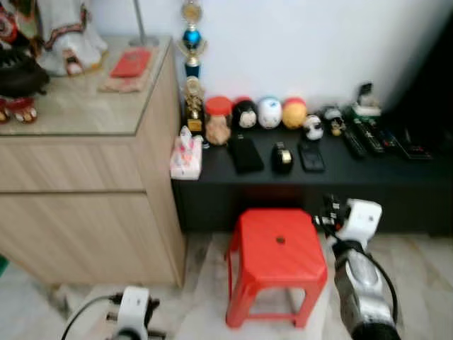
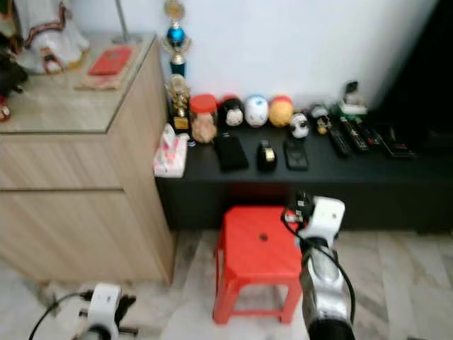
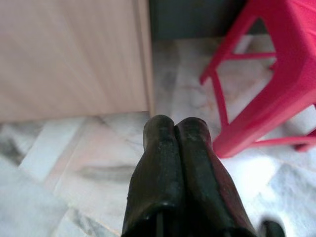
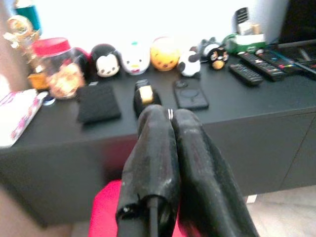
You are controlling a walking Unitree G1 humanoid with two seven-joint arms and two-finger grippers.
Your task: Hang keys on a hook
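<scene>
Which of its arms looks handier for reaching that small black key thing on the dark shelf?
Probably the right. The right gripper is raised over the red stool, pointing at the key fob on the black shelf. The left gripper hangs low by the floor.

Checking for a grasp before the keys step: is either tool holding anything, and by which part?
The right tool holds a small metal thing at its fingertips. The left tool is shut on nothing.

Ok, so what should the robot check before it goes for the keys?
1. Keys found: cannot tell; a small dark item with a gold patch lies on the black cabinet.
2. Hook found: cannot tell.
3. Right hand empty: not ok, fingers shut on a small metal thing.
4. Left hand empty: ok, shut, low above the floor.
5. Path to the cabinet: not ok, a red stool stands in front.
</scene>
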